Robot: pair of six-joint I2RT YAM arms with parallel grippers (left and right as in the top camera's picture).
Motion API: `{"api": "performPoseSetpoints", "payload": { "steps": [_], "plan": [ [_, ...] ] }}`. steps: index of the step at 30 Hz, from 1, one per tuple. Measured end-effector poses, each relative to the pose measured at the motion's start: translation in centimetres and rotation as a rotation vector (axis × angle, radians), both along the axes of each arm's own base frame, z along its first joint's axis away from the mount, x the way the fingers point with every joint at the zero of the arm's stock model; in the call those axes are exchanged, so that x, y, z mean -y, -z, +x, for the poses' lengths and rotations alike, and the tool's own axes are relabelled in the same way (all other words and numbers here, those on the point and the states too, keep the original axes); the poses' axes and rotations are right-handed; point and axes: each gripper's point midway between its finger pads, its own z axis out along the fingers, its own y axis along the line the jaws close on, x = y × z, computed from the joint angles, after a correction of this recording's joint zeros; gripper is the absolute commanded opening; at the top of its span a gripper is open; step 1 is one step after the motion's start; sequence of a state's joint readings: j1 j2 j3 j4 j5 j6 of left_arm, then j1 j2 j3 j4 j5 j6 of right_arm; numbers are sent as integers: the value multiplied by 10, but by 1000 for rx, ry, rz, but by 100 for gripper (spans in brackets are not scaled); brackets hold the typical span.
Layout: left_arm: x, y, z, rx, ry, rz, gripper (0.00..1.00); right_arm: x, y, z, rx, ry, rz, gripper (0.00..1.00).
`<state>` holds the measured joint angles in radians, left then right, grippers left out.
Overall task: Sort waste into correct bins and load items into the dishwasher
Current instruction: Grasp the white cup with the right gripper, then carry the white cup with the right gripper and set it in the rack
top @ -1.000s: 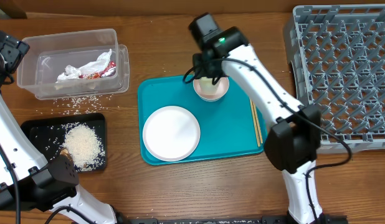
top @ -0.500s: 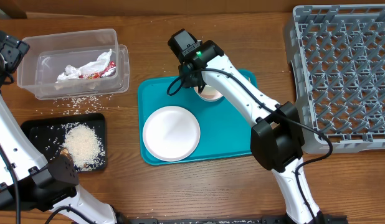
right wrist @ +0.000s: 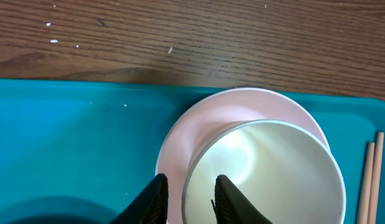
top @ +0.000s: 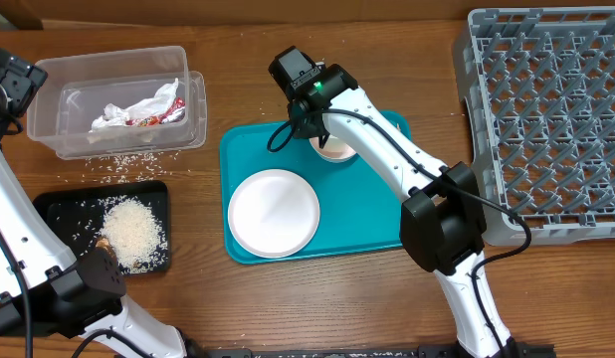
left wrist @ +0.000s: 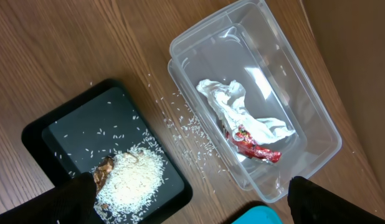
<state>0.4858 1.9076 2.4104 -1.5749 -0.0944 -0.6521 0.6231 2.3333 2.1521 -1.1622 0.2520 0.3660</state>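
Note:
My right gripper (top: pixel 312 124) (right wrist: pixel 189 200) is closing over the teal serving tray (top: pixel 372 204). Its jaws stand either side of the near rim of the pale cup (right wrist: pixel 273 168), one inside, one over the pinkish bowl (right wrist: pixel 199 124) beneath it. The white plate (top: pixel 274 212) lies on the tray's left. Chopsticks (right wrist: pixel 370 180) show at the right edge of the right wrist view. The napkin (left wrist: pixel 233 106) and red wrapper (left wrist: pixel 255 146) lie in the clear tub (top: pixel 49 70). Rice (left wrist: pixel 136 177) and a brown scrap (left wrist: pixel 105 168) lie on the black tray (left wrist: pixel 49 130). My left gripper (left wrist: pixel 194 200) is open and empty, high above both. The cup lies in the bowl.
The grey dish rack (top: pixel 546 109) fills the far right. Loose rice grains (top: pixel 118 164) lie on the wood between the tub and the black tray. The right arm crosses over the tray's right half and hides the chopsticks in the overhead view.
A second ago my right gripper moved slightly left and is now at the cup's rim. In the last half second nothing else has moved. The left arm is still.

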Motion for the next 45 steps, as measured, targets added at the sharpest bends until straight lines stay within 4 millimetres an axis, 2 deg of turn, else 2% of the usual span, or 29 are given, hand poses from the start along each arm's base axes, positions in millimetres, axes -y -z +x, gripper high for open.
{"api": "performPoseSetpoints", "payload": {
  "steps": [4, 8, 13, 16, 20, 22, 24, 25, 27, 30, 31, 33, 34, 35, 37, 38, 41, 43, 44, 45],
  "plan": [
    [0, 0, 0, 0, 0, 0, 100, 1, 2, -2, -11, 1, -7, 22],
    [0, 0, 0, 0, 0, 0, 100, 2, 8, -4, -26, 4, -16, 4],
    [0, 0, 0, 0, 0, 0, 100, 4, 11, -6, -41, 14, -24, 4],
    [0, 0, 0, 0, 0, 0, 100, 10, 4, -13, -68, 19, -41, 4],
    [0, 0, 0, 0, 0, 0, 100, 14, -31, -3, -35, 37, -9, 4],
    [0, 0, 0, 0, 0, 0, 100, 21, -71, 11, 22, 60, 53, 4],
    [0, 0, 0, 0, 0, 0, 100, 38, -111, 26, 85, 85, 121, 4],
    [0, 0, 0, 0, 0, 0, 100, 50, -132, 34, 128, 104, 152, 4],
    [0, 0, 0, 0, 0, 0, 100, 98, -183, 52, 239, 176, 214, 4],
    [0, 0, 0, 0, 0, 0, 100, 187, -240, 67, 388, 309, 254, 4],
    [0, 0, 0, 0, 0, 0, 100, 231, -259, 69, 444, 376, 256, 4],
    [0, 0, 0, 0, 0, 0, 100, 309, -280, 64, 509, 487, 259, 4],
    [0, 0, 0, 0, 0, 0, 100, 339, -283, 61, 524, 529, 267, 4],
    [0, 0, 0, 0, 0, 0, 100, 378, -286, 56, 544, 578, 277, 4],
    [0, 0, 0, 0, 0, 0, 100, 429, -284, 52, 565, 610, 310, 4],
    [0, 0, 0, 0, 0, 0, 100, 449, -282, 51, 573, 599, 333, 4],
    [0, 0, 0, 0, 0, 0, 100, 491, -265, 56, 592, 485, 435, 4],
    [0, 0, 0, 0, 0, -1, 100, 510, -246, 62, 596, 407, 510, 4],
    [0, 0, 0, 0, 0, 0, 100, 520, -233, 65, 596, 377, 551, 4],
    [0, 0, 0, 0, 0, 0, 100, 534, -208, 69, 585, 346, 616, 4]
  ]
}}
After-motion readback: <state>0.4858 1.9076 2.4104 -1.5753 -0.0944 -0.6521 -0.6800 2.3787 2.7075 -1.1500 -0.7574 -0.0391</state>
